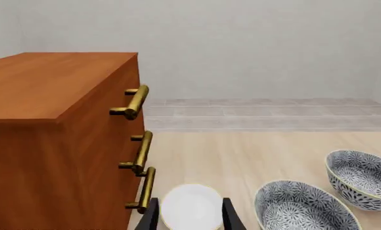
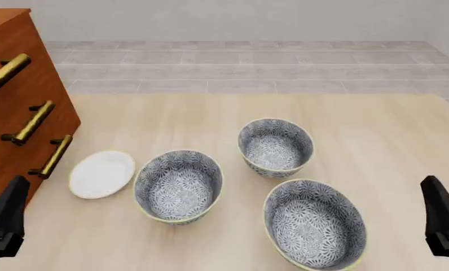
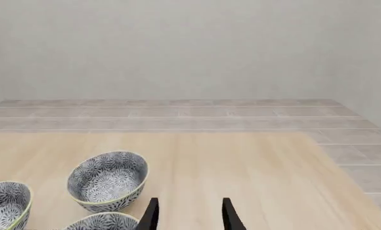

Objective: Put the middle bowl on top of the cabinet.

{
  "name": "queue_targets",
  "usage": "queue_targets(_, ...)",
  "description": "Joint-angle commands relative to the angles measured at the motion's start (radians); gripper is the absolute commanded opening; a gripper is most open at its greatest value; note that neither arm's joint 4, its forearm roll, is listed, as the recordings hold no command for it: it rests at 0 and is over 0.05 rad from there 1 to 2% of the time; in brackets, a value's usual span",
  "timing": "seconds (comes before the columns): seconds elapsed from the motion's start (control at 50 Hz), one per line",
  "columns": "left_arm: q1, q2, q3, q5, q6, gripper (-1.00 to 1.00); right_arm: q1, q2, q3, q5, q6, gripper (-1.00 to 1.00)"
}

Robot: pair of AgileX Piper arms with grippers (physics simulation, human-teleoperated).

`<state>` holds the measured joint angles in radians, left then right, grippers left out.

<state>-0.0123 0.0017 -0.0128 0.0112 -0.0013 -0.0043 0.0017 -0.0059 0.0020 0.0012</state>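
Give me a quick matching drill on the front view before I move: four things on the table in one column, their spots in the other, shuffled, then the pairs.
Things:
1. white dish
2. cabinet
3. middle bowl
4. left gripper

Places:
A. farthest back of the three patterned bowls
B. low at the left edge, open, holding nothing
C. between the cabinet and the left patterned bowl
D. far left, brass handles facing the bowls

Pairs: 1-C, 2-D, 3-A, 4-B
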Motion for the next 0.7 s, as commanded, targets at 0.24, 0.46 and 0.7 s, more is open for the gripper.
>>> queue_targets(0.24, 0.009, 0.004, 0.012, -0.008, 0.016, 1.00, 0.007, -0.001, -0.001, 0.010, -0.005, 1.00)
queue_targets(0.46, -0.020, 0.040, 0.011, -0.013, 0.040, 1.00, 0.005, -0.001, -0.004, 0.014, -0.005, 1.00)
queue_targets(0.7, -0.134, 0.362, -0.044, -0.156, 0.021, 1.00, 0.001, -0.001, -0.009, 0.020, -0.007, 1.00)
